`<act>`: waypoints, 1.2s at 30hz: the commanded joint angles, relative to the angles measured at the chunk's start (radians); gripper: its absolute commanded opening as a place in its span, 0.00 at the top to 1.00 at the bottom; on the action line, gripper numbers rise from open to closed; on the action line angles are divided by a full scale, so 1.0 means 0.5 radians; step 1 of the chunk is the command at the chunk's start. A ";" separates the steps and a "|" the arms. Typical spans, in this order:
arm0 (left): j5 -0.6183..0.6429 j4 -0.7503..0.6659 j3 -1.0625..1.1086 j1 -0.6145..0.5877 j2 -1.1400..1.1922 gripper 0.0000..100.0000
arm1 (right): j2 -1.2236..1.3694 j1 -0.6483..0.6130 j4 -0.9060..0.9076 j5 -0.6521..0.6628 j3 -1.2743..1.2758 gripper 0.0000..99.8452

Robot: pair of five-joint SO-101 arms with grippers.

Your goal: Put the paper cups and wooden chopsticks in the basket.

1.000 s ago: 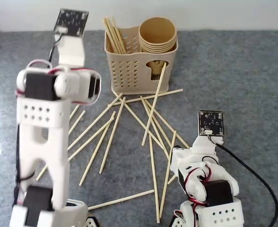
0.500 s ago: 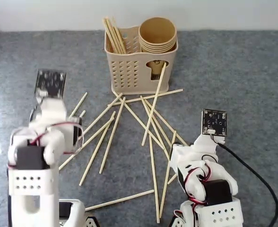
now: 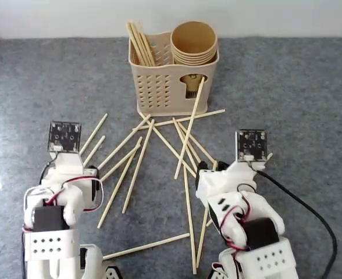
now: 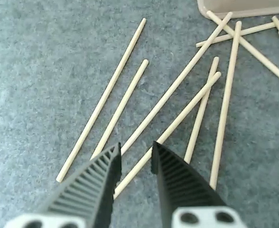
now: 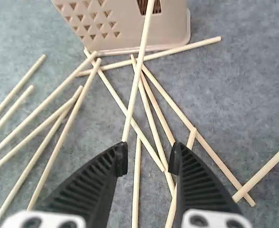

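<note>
Left claw (image 4: 135, 148) is seen slightly apart and empty, low over the mat (image 4: 44, 71), with loose chopsticks (image 4: 177, 81) fanned just ahead. Right claw (image 5: 149, 151) is parted and empty. A leaning chopstick (image 5: 137, 71) is propped straight ahead on the basket (image 5: 125, 23), over crossed ones. Cups (image 3: 194, 43) are stacked inside the basket.
</note>
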 commanded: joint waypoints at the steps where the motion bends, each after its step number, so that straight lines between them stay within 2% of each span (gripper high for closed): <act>1: -0.018 -0.089 0.075 -0.012 -0.135 0.90 | 0.376 -0.011 -0.130 -0.015 -0.157 0.84; 8: -0.021 -0.132 0.308 -0.012 -0.411 0.90 | 1.155 -0.005 -0.161 -0.021 -0.697 0.84; 12: -0.086 -0.117 0.394 -0.012 -0.595 0.90 | 1.447 0.032 -0.428 -0.012 -0.841 0.84; 15: -0.114 -0.117 0.465 -0.003 -0.721 0.90 | 1.625 0.038 -0.640 -0.009 -0.890 0.84; 23: -0.120 -0.006 0.514 0.000 -0.954 0.90 | 1.947 -0.017 -0.934 -0.015 -1.003 0.84; 30: -0.160 0.000 0.539 0.000 -1.007 0.90 | 2.257 0.002 -0.971 -0.015 -1.258 0.84; 36: -0.160 0.000 0.560 0.000 -1.019 0.90 | 2.539 0.106 -0.962 -0.012 -1.498 1.00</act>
